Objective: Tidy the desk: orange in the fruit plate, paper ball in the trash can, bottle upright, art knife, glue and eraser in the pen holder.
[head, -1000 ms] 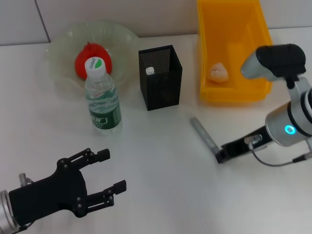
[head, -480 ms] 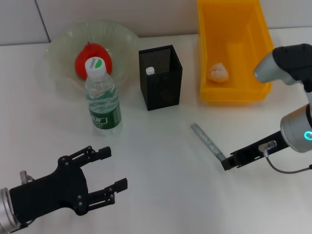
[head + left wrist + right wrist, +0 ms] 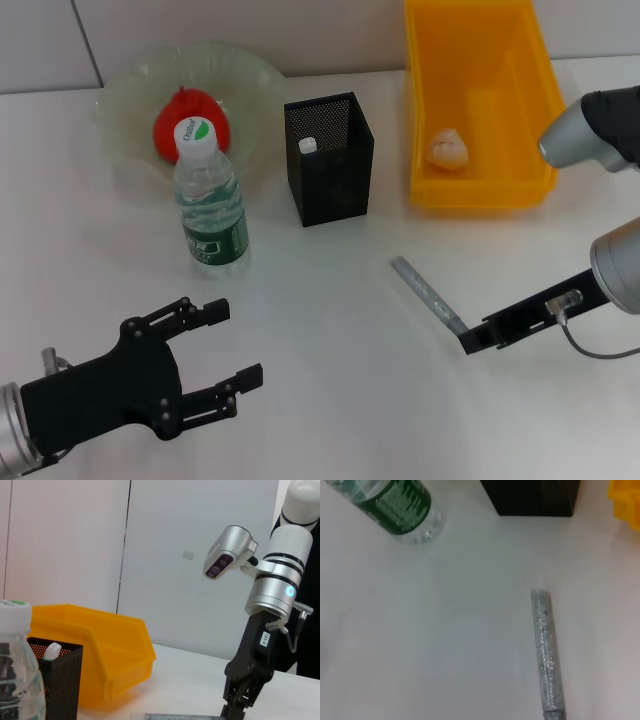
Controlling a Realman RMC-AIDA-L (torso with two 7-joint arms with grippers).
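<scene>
White desk (image 3: 330, 400), pale wall panels behind, left hand (image 3: 215, 345) open, right hand (image 3: 470, 340) nearly closed.

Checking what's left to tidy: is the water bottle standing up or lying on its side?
Upright. The bottle stands on its base on the table in front of the fruit plate, cap pointing up.

The orange (image 3: 186, 121) is half hidden behind the bottle (image 3: 209, 194) cap. Only a white tip (image 3: 307, 145) shows above the holder (image 3: 329, 158) rim; what else lies inside is hidden. The bin (image 3: 478, 100) runs off the head view's top edge. In the right wrist view the knife's (image 3: 547, 656) end is cut off.
</scene>
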